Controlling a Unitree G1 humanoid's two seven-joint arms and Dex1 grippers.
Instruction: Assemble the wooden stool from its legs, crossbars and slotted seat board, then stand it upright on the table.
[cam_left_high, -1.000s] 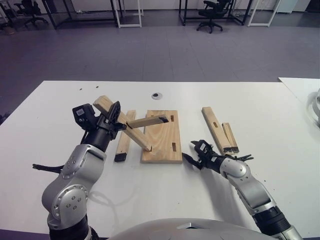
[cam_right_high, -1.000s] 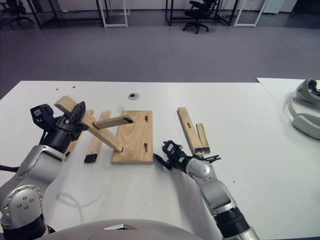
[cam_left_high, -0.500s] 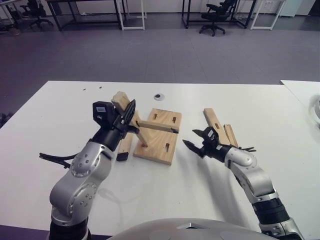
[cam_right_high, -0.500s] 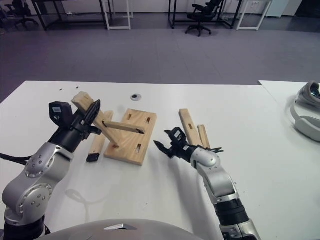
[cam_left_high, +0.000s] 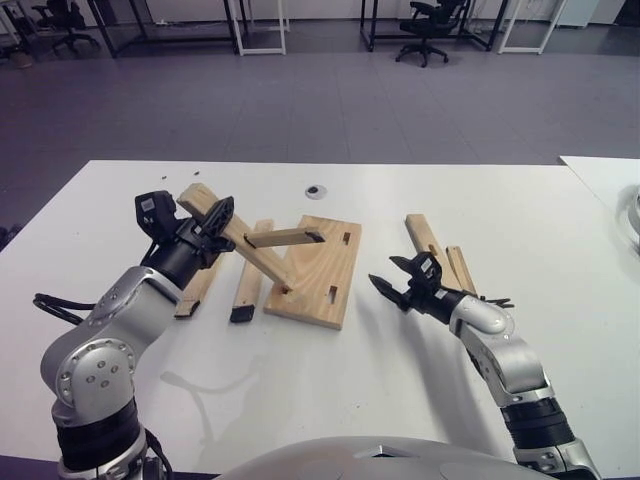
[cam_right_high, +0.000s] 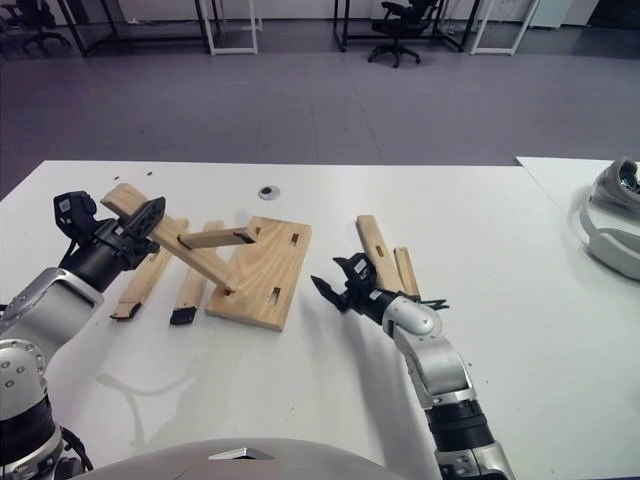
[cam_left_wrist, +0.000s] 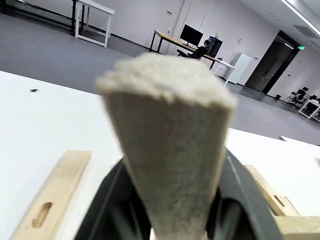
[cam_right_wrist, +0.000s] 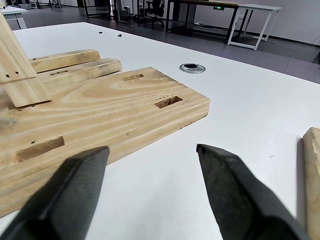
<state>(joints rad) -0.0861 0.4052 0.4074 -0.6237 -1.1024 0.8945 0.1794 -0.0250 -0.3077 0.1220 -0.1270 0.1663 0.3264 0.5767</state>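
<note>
The slotted seat board (cam_left_high: 318, 268) lies flat and askew at mid-table. My left gripper (cam_left_high: 216, 220) is shut on a wooden leg (cam_left_high: 252, 253) near its upper end. The leg slants down to the right, its foot resting on the board. A short crossbar (cam_left_high: 285, 238) juts from the leg's middle. In the left wrist view the leg's end grain (cam_left_wrist: 167, 145) sits between the fingers (cam_left_wrist: 112, 200). My right gripper (cam_left_high: 394, 284) hovers open just right of the board (cam_right_wrist: 100, 110), fingers (cam_right_wrist: 67, 192) spread, holding nothing.
Two more legs (cam_left_high: 248, 282) (cam_left_high: 197, 288) lie left of the board. Another leg (cam_left_high: 430, 246) and a short crossbar (cam_left_high: 461, 269) lie behind the right gripper. A cable grommet (cam_left_high: 316, 191) sits in the table behind the board. A white headset (cam_right_high: 610, 225) rests at the far right.
My left arm swung left with the leg, and the board under its foot turned askew. The right gripper rose from the table and came up beside the board's right edge, staying open.
</note>
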